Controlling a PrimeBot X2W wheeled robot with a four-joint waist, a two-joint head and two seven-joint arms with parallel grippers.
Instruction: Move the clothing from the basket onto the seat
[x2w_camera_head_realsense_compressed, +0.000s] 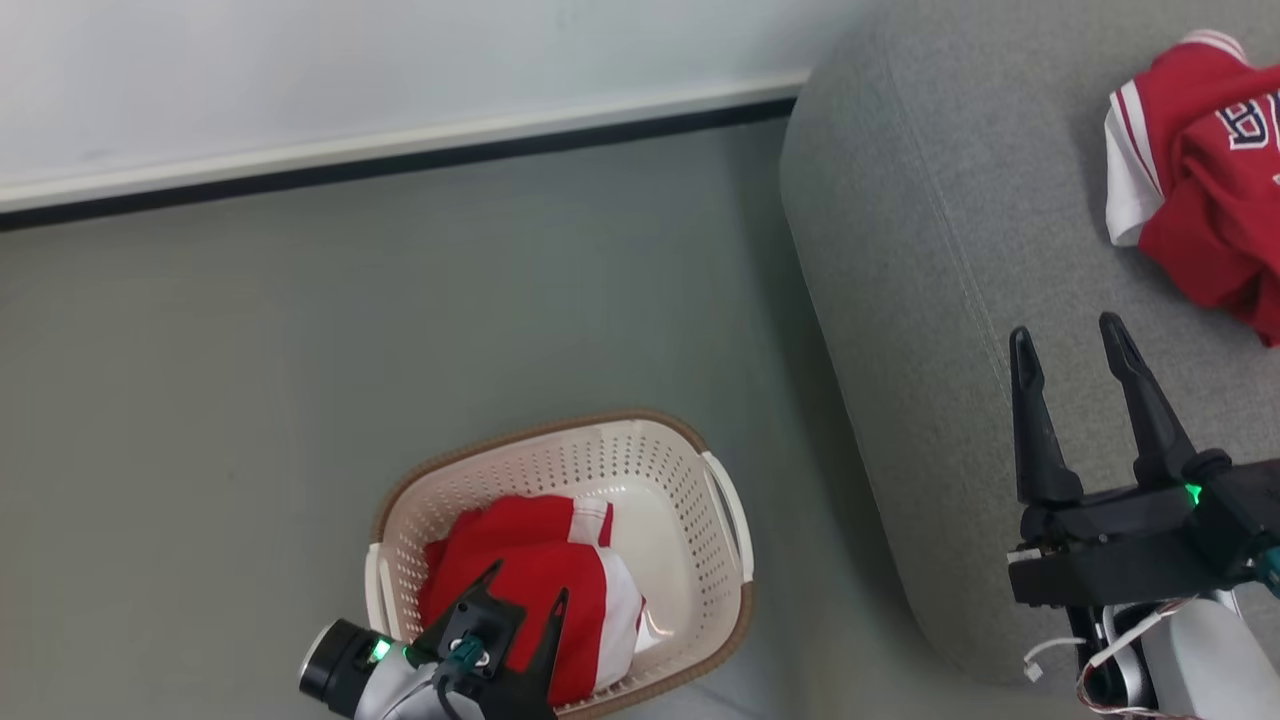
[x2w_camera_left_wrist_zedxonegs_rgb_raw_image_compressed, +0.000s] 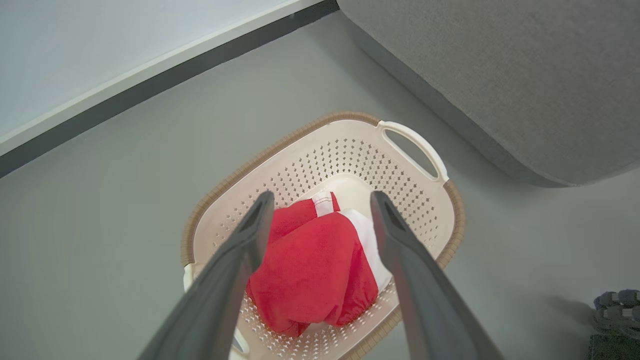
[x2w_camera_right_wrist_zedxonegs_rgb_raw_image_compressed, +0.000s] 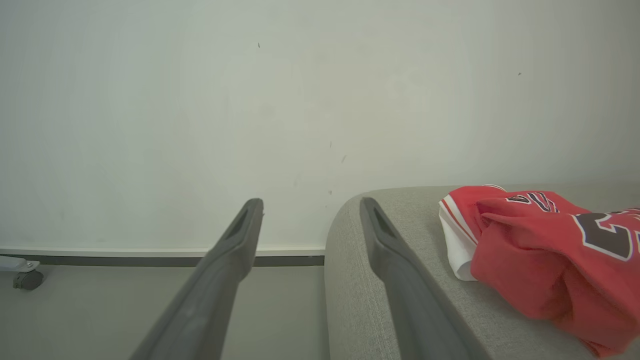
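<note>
A cream-white basket (x2w_camera_head_realsense_compressed: 690, 480) (x2w_camera_left_wrist_zedxonegs_rgb_raw_image_compressed: 430, 210) with a brown rim stands on the floor left of the grey seat (x2w_camera_head_realsense_compressed: 930, 250) (x2w_camera_left_wrist_zedxonegs_rgb_raw_image_compressed: 525, 80) (x2w_camera_right_wrist_zedxonegs_rgb_raw_image_compressed: 360, 300). Inside it lies crumpled red clothing (x2w_camera_head_realsense_compressed: 545, 570) (x2w_camera_left_wrist_zedxonegs_rgb_raw_image_compressed: 312, 272) with white panels. My left gripper (x2w_camera_head_realsense_compressed: 528, 582) (x2w_camera_left_wrist_zedxonegs_rgb_raw_image_compressed: 322, 197) hangs open well above that clothing, nothing between its fingers. A red jersey (x2w_camera_head_realsense_compressed: 1210, 190) (x2w_camera_right_wrist_zedxonegs_rgb_raw_image_compressed: 545, 255) with dark numbers lies on the seat at the far right. Open and empty, my right gripper (x2w_camera_head_realsense_compressed: 1068, 330) (x2w_camera_right_wrist_zedxonegs_rgb_raw_image_compressed: 311, 205) hovers over the seat's left edge, short of the jersey.
A pale wall with a white and dark baseboard (x2w_camera_head_realsense_compressed: 400, 160) (x2w_camera_right_wrist_zedxonegs_rgb_raw_image_compressed: 150, 255) runs behind the floor (x2w_camera_head_realsense_compressed: 250, 400). In the right wrist view a small caster wheel (x2w_camera_right_wrist_zedxonegs_rgb_raw_image_compressed: 25, 277) shows by the baseboard at far left. A dark object (x2w_camera_left_wrist_zedxonegs_rgb_raw_image_compressed: 617, 317) sits low right in the left wrist view.
</note>
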